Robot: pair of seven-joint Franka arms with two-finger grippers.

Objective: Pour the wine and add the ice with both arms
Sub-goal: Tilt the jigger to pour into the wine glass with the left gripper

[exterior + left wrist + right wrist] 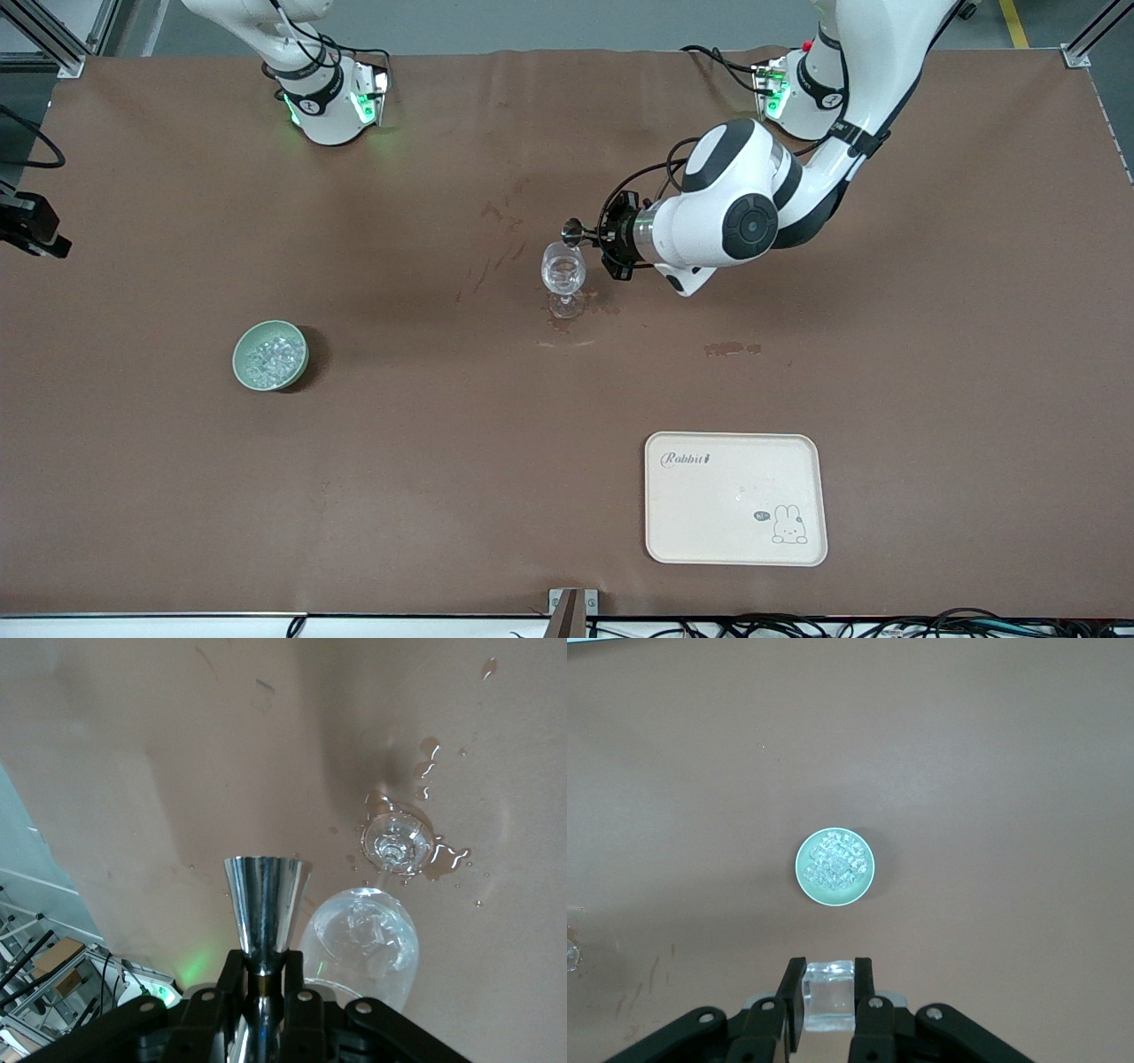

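My left gripper (592,236) is shut on a shiny steel jigger (574,233), held on its side beside the rim of the wine glass (563,270). In the left wrist view the fingers (232,967) clamp the jigger (264,899) at its waist. The glass (363,943) stands below it with clear contents. My right gripper (829,979) is shut on one clear ice cube (829,997), high above the pale green bowl (802,870) of ice (837,864). The bowl (239,354) with its ice (273,358) sits toward the right arm's end. The right gripper is at the left edge of the front view.
Wet puddles (447,855) ring the glass's foot, and stains (732,348) mark the brown cloth. A cream rabbit tray (735,498) lies nearer the front camera, toward the left arm's end. My black right gripper hangs high above the table.
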